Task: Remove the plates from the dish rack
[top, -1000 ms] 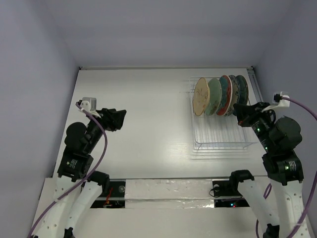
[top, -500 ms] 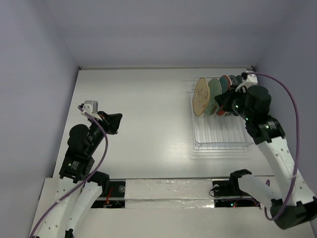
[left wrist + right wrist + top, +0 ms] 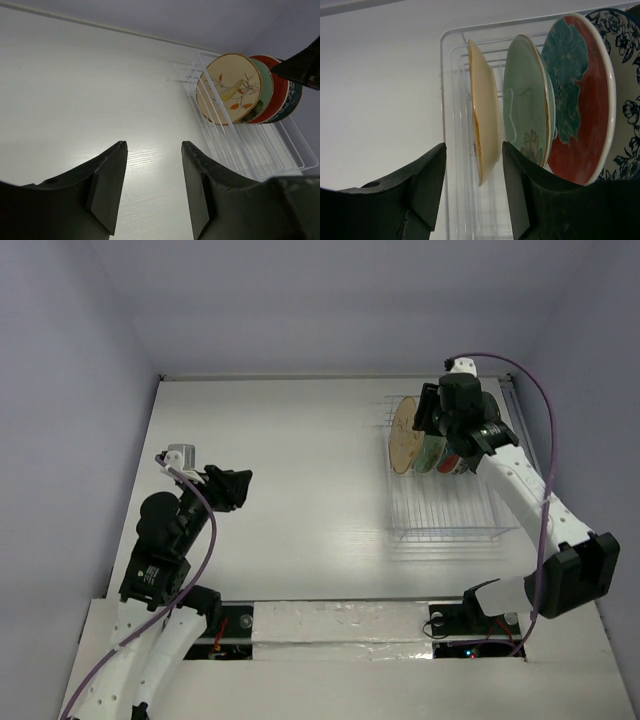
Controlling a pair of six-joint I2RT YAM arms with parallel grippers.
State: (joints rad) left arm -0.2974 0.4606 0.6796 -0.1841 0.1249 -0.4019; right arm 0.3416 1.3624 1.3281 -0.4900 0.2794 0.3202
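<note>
Several plates stand on edge in the dish rack (image 3: pixel 445 512) at the back right. The tan plate (image 3: pixel 485 125) with the sprig is the leftmost. Beside it come the mint green plate (image 3: pixel 526 107), the red plate (image 3: pixel 582 105) with the teal flower and the blue floral plate (image 3: pixel 626 107). My right gripper (image 3: pixel 474 146) is open above the row's left end (image 3: pixel 428 418). The tan plate's edge shows in the gap between its fingers, touching neither. My left gripper (image 3: pixel 154 145) is open and empty over bare table, far left of the rack (image 3: pixel 250 150). It faces the tan plate (image 3: pixel 229 87).
The rack's near half (image 3: pixel 448 525) holds no plates. White tabletop (image 3: pixel 300 460) lies between the left gripper (image 3: pixel 238 486) and the rack. Grey walls close the table at the back and on both sides. The right arm (image 3: pixel 520 480) reaches over the rack's right side.
My right arm has swung from the rack's right side up and over the plates to the row's left end, and its jaws have opened. The left arm has hardly moved.
</note>
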